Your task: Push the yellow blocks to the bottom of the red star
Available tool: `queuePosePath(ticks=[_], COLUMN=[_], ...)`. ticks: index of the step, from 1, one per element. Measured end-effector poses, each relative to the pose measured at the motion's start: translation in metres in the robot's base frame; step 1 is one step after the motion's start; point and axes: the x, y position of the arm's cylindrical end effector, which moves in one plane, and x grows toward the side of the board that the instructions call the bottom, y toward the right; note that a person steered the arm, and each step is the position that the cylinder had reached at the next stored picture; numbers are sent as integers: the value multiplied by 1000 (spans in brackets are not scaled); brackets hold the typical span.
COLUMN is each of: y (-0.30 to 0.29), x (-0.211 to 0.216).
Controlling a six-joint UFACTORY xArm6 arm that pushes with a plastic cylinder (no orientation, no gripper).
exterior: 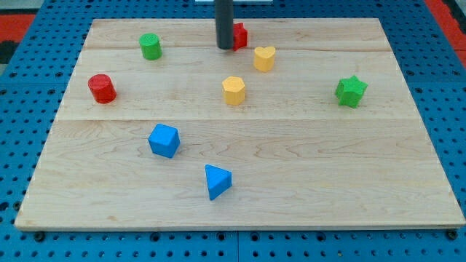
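A yellow heart block (pixel 264 58) lies near the view's top centre. A yellow hexagon block (pixel 234 90) lies just below and left of it. A red star block (pixel 239 35) sits at the view's top, partly hidden behind the dark rod. My tip (pixel 225 48) rests on the board against the red star's left side, up and left of the yellow heart and above the yellow hexagon.
A green cylinder (pixel 151 46) stands at the top left and a red cylinder (pixel 102 89) at the left. A green star (pixel 351 91) is at the right. A blue cube (pixel 164 140) and a blue triangle (pixel 217 181) lie lower down. The wooden board (pixel 306 167) rests on a blue pegboard.
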Motion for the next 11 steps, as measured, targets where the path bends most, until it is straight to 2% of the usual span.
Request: queuePosePath(ticks=[2, 4, 5, 6, 7, 8, 9, 10, 11], y=[108, 52, 89, 19, 33, 106, 164, 112, 77], x=[-7, -32, -53, -53, -47, -32, 23, 55, 52])
